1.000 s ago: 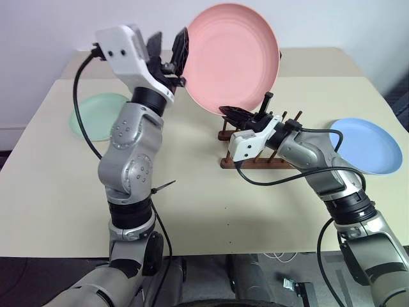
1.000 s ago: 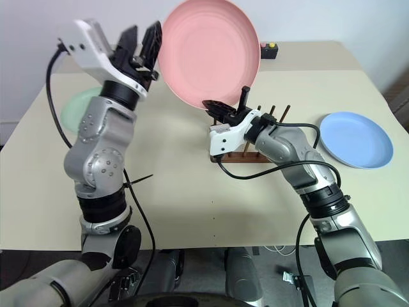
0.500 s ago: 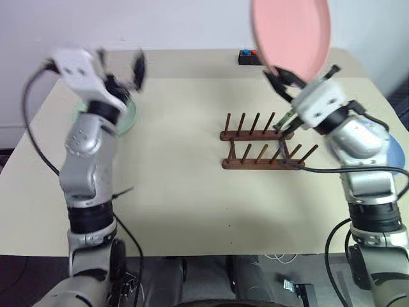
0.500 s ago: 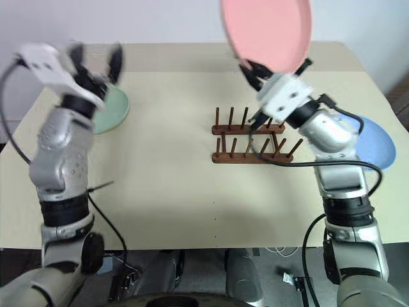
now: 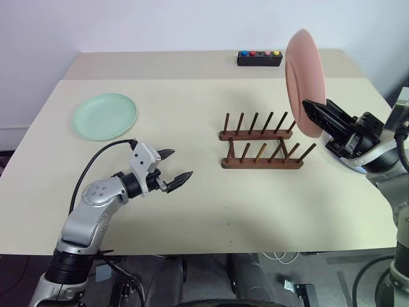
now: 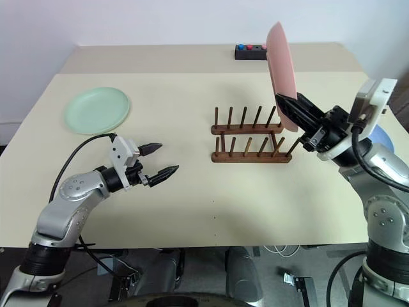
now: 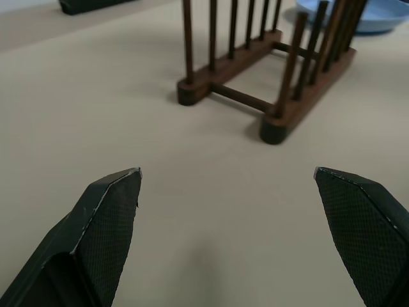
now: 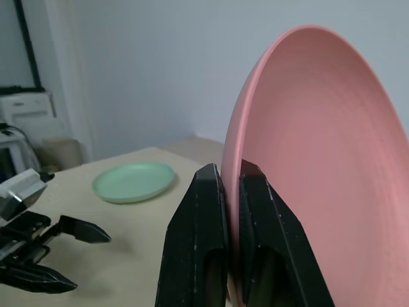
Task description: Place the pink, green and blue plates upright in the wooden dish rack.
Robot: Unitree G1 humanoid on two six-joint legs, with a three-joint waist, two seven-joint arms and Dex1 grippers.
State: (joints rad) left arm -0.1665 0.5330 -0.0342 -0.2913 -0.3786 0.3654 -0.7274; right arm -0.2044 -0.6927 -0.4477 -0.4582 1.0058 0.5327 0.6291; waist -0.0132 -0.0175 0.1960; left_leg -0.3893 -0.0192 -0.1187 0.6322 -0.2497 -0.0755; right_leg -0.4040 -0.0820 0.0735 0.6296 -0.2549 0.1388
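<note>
Head view: my right gripper (image 5: 316,110) pinches pink plate (image 5: 302,80) upright, above-right of wooden dish rack (image 5: 262,147) | left gripper (image 5: 174,167) wide open, empty | blue plate (image 7: 354,16) mostly hidden

plates: 3 – pink (image 5: 301,82), green (image 5: 105,116), blue (image 7: 345,14) | wooden dish rack (image 5: 261,143): 1 | button box (image 5: 259,58): 1

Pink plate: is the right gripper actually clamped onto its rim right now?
Touching. In the right wrist view, the right gripper has its two black fingers pressed against either face of the pink plate, pinching its rim with no gap.
</note>
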